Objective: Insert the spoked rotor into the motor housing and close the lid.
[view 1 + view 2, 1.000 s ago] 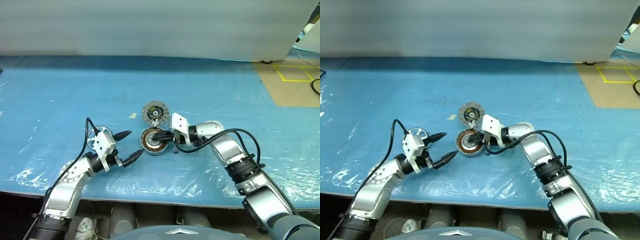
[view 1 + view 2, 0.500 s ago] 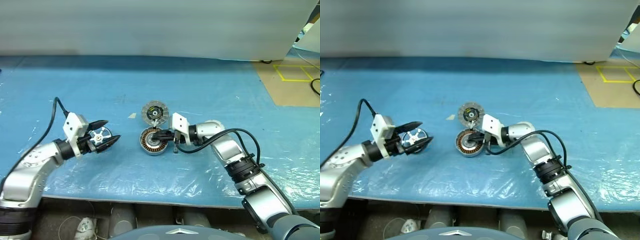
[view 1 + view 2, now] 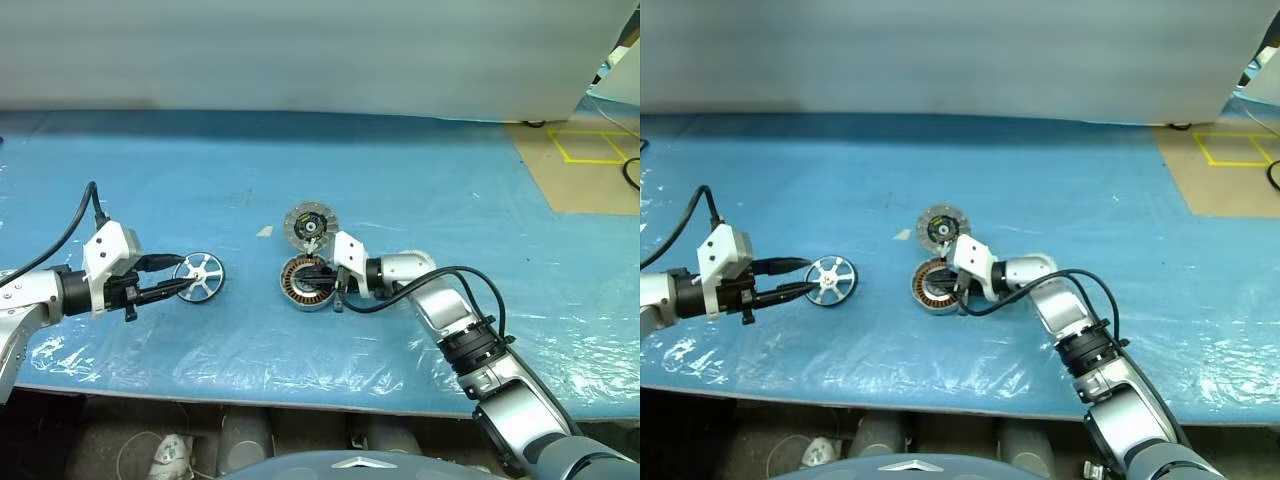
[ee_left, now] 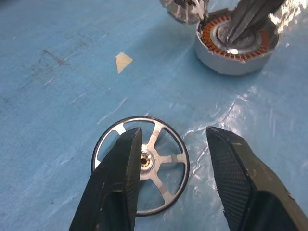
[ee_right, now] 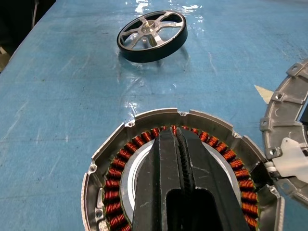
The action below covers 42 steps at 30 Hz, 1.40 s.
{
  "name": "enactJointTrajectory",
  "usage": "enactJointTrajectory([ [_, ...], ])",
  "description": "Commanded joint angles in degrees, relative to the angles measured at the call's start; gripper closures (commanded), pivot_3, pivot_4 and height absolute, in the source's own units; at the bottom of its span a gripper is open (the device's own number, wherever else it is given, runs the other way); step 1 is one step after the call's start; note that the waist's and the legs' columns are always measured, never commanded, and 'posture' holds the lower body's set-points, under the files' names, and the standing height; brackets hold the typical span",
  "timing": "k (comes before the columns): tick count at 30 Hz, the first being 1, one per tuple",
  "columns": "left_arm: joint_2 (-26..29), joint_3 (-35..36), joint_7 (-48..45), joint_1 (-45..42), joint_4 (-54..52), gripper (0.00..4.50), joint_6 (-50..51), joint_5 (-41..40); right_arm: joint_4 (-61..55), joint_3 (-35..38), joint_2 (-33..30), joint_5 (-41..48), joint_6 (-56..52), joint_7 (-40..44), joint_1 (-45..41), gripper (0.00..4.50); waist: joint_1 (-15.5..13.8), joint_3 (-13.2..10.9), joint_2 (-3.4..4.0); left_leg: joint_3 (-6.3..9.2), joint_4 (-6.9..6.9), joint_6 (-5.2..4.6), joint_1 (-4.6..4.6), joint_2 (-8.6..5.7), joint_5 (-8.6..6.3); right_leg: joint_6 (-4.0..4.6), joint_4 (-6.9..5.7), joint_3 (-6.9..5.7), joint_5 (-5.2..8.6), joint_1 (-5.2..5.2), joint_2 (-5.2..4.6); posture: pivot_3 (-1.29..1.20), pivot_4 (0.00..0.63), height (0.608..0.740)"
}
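1. My left gripper (image 4: 171,144) has its two black fingers apart, about half open, and it holds nothing. The fingers stand over the spoked rotor (image 4: 140,165); one finger covers part of its rim, the other is beside it. I cannot tell if they touch it.
2. The spoked rotor lies flat on the blue sheet (image 3: 150,190), on my left side, well apart from the other parts.
3. My right gripper (image 5: 176,139) has its fingers pressed together, with nothing between them. The tips are over the dark centre of the motor housing (image 5: 115,166); I cannot tell if they touch it.
4. The motor housing sits near the middle of the sheet, open side up, with its ring of copper windings in view.
5. The lid (image 3: 310,224) lies flat just behind the housing, its segmented face up. Their edges are very close; I cannot tell if they touch.
6. A small beige scrap (image 4: 123,61) lies on the sheet near the lid, between it and the rotor.
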<state>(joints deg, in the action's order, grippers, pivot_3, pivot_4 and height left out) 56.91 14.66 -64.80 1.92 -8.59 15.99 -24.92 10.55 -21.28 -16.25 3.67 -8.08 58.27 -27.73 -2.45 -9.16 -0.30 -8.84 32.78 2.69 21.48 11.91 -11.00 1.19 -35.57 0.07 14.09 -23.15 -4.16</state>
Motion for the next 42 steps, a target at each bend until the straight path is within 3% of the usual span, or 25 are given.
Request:
enactJointTrajectory([
  [1,1.4,-1.9,-1.3,-1.4,3.2,2.27,-6.7,5.5,-0.7,-0.4,0.9,-0.1,1.4,-1.1,0.7,4.5,0.0,0.0,0.0,0.0,0.0,0.0,0.0,0.0,0.0,0.0,0.0,0.0,0.0,0.0,0.0,0.0,0.15,0.74],
  [16,-1.8,-7.6,2.1,-8.1,13.6,2.27,-21.9,16.6,-2.4,-0.5,2.2,-0.1,0.6,-4.0,2.7,4.5,0.1,0.0,-0.08,0.01,0.0,0.05,-0.06,0.0,0.02,0.0,-0.1,0.01,0.0,0.01,0.01,0.0,0.15,0.74],
  [42,-5.1,-15.7,5.0,-12.5,19.8,2.27,-25.7,24.6,-3.5,-0.1,1.8,-0.2,-0.1,-6.0,3.2,4.5,0.0,0.1,-0.17,0.01,0.01,0.06,-0.13,-0.01,0.02,0.0,-0.14,0.03,0.0,0.06,-0.01,0.0,0.15,0.74],
])
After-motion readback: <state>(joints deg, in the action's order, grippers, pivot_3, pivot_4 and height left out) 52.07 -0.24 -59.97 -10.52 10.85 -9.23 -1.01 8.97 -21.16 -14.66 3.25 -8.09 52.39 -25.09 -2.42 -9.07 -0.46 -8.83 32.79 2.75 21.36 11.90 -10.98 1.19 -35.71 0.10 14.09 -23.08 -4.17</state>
